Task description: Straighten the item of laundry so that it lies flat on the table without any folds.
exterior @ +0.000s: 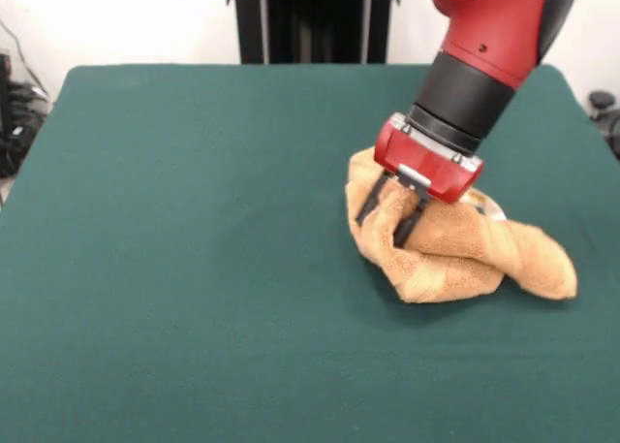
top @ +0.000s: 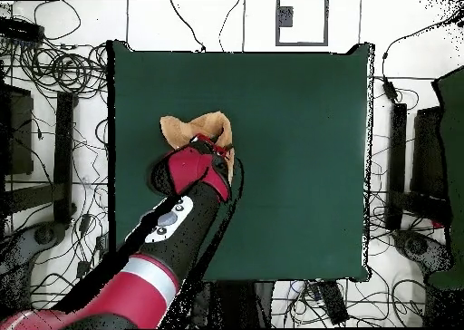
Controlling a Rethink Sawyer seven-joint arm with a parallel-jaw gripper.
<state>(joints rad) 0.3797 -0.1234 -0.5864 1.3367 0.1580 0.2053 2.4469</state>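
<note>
- The towel (exterior: 455, 254) is sitting bunched up in a lumpy heap on the green table (exterior: 194, 268), nowhere near flat. In the front view it's right of center, about mid-depth.
- Lots of thick folds in it: 1 fat roll sticks out toward the right end, and another fold wraps along the front edge of the heap.
- A small bit of pale border or tag peeks out on top of the heap, just beside the red gripper body. Too small to say which.
- The gripper (exterior: 387, 220) is angled down from the upper right, with its 2 dark fingers (exterior: 369, 203) spread apart and pressed into the left part of the heap. There's cloth between them, but they aren't pinched together on it.
- From overhead, the arm (top: 172, 231) covers much of the towel (top: 195, 127); a broad folded part shows past the gripper, in the left half of the table (top: 299, 163).
</note>
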